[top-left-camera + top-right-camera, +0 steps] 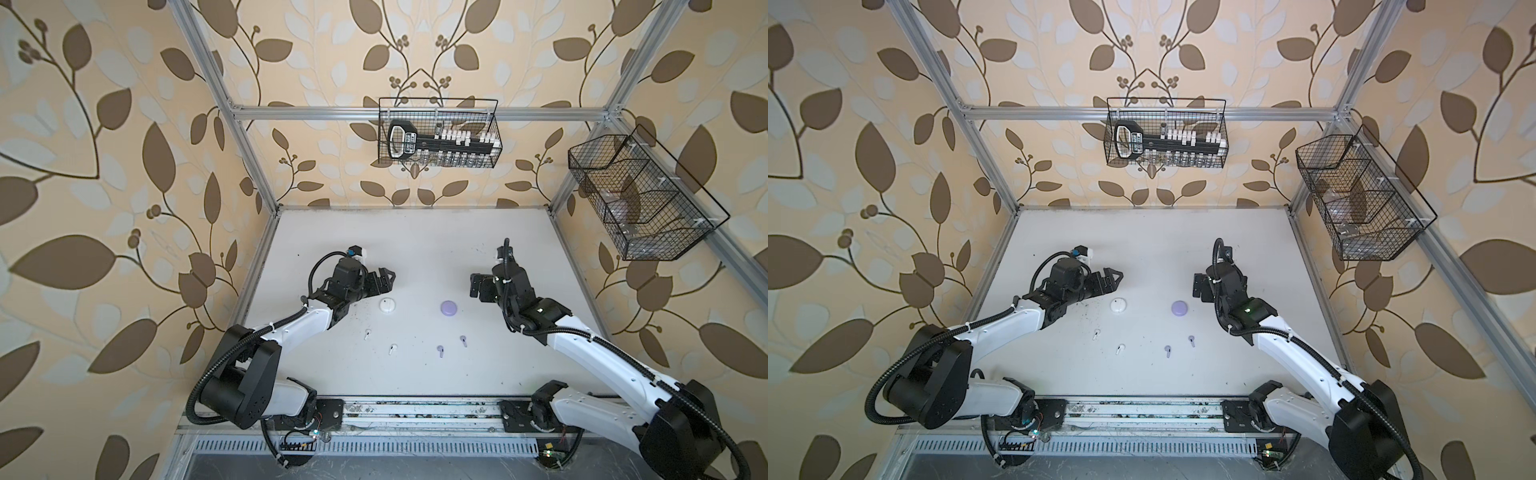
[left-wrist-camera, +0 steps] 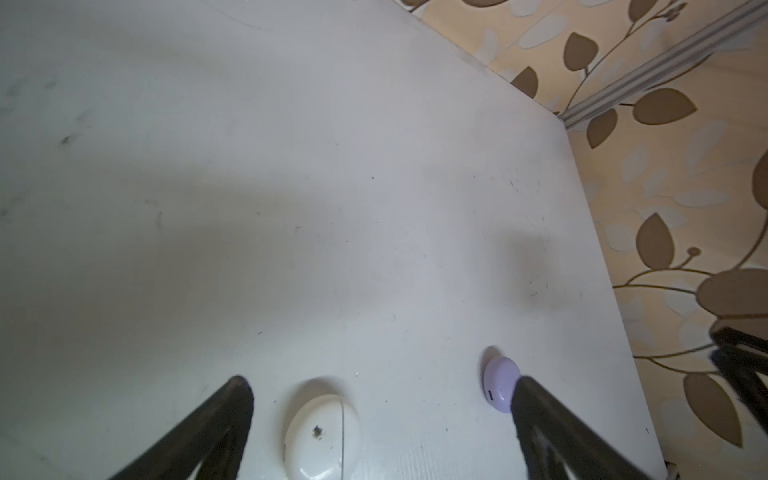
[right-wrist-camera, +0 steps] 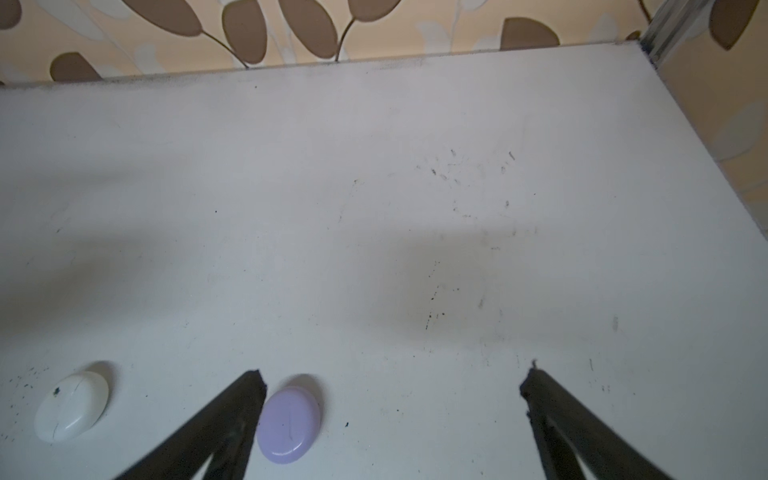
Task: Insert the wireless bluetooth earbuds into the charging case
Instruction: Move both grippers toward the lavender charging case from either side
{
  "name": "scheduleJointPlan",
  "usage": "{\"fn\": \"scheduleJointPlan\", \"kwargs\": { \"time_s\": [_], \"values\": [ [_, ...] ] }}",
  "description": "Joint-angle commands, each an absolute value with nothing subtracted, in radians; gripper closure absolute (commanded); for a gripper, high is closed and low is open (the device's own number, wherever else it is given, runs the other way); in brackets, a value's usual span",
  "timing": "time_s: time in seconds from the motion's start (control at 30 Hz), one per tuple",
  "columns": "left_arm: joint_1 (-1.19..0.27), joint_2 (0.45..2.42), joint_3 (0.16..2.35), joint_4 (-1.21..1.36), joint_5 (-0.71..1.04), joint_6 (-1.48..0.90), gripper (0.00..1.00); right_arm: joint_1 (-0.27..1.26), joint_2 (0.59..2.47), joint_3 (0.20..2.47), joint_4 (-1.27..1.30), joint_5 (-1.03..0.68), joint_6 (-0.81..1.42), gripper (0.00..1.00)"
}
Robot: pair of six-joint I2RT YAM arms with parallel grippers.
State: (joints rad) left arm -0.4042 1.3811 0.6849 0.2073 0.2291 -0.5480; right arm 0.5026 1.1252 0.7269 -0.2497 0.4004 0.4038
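Hovering wide and empty, left claw point(image 1: 390, 280) and right claw point(image 1: 473, 286) risk flicking the tiny earbuds point(image 1: 392, 349), lying just nearer than the shut white case point(image 1: 387, 306) and lavender case point(image 1: 449, 308), across the counter point(image 1: 415, 249).

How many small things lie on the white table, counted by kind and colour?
White earbuds: 2
Lavender earbuds: 2
White case: 1
Lavender case: 1
Total: 6
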Motion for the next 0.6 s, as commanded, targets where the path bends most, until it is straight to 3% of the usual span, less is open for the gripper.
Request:
{"fn": "scheduleJointPlan", "kwargs": {
  "time_s": [0.0,0.2,0.57],
  "values": [
    [-0.419,1.41,0.742,0.217,0.343,-0.477,0.05,0.536,1.19,0.695,-0.194,0.344,0.416,0.02],
    [-0.469,1.465,0.766,0.229,0.448,-0.417,0.13,0.583,1.327,0.696,-0.117,0.271,0.42,0.06],
    [-0.501,1.503,0.779,0.243,0.485,-0.394,0.18,0.628,1.535,0.728,-0.048,0.271,0.466,0.14]
  ]
}}
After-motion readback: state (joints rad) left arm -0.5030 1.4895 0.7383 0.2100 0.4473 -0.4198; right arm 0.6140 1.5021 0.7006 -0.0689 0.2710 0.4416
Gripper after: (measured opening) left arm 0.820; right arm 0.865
